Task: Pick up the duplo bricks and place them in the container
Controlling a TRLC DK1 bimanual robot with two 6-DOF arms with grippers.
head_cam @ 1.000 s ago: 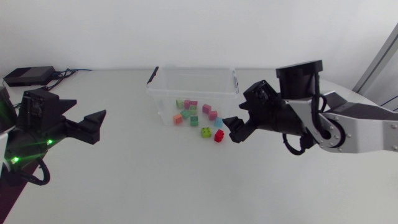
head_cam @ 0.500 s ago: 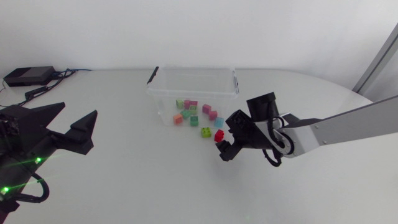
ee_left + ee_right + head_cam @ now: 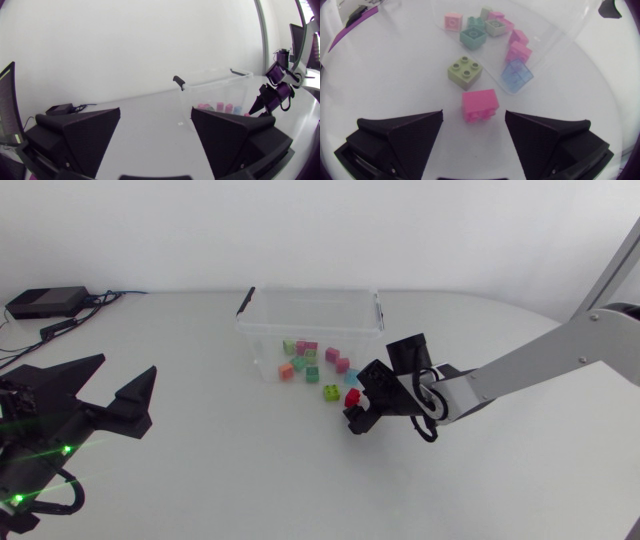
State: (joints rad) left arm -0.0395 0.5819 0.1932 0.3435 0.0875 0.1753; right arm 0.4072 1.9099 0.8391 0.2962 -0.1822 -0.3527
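Right end effector [image 3: 354, 416] lowered, open around red brick [image 3: 352, 399]

Our head camera: high, looking down on the whole table [image 3: 220, 480]. Left wrist camera: low at left, facing right; container [image 3: 215, 90] far. Right wrist camera: close over a loose brick [image 3: 480, 105]. All three apparently share the container's near wall.

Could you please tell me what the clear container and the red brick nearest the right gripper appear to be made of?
The clear rectangular container looks like thin, glossy transparent plastic: the bricks inside show through its walls. The red studded brick looks like hard moulded plastic, smooth with a slight sheen and crisp edges.
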